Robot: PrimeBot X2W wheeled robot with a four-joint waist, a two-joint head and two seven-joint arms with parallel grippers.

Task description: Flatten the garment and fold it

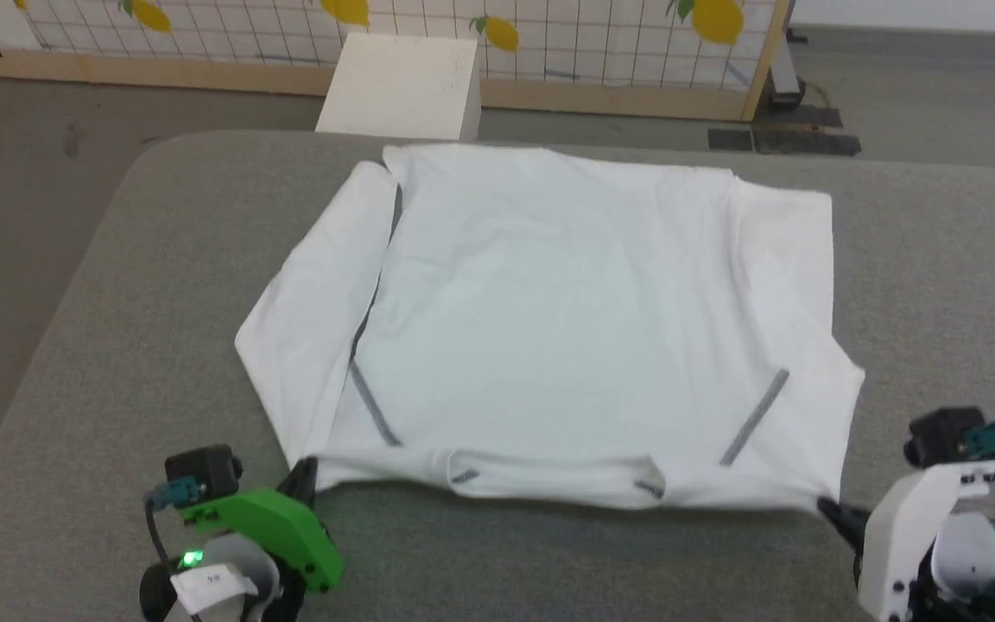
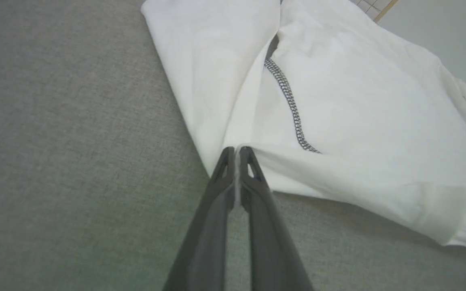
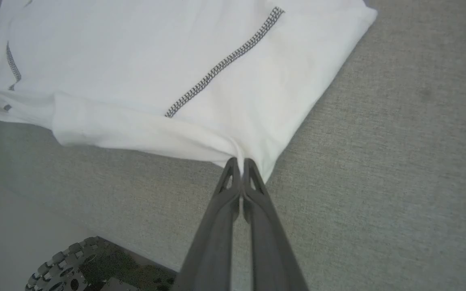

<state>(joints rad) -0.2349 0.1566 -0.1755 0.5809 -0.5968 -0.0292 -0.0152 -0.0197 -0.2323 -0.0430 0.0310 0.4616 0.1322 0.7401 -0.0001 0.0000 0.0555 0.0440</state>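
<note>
A: Garment (image 1: 567, 320) first: where does it lie?

B: Spread over the middle of the grey table (image 1: 74, 363), neck edge toward the robot and hem toward the far side. Dark zigzag seams (image 1: 752, 419) slant up from the near edge.

A: And the claws?

B: The left gripper (image 1: 306, 477) is pinched tight on the garment's near left corner. In the left wrist view a sliver of white cloth sits between its fingers. The right gripper (image 1: 827, 508) is clamped on the near right corner.

A: What stands around it?

B: A white box (image 1: 402, 86) stands just past the table's far edge, apart from the hem. Behind it runs a grid screen (image 1: 601, 39) printed with lemons, in a wooden frame, with dark plates (image 1: 782, 138) on the floor by its post. In the right wrist view a knobbly wheel (image 3: 67, 262) shows below the table's near edge.

A: Is the cloth flat?

B: Mostly. The left side lies folded over as a flap, and the near edge is bunched into a thick band.
</note>
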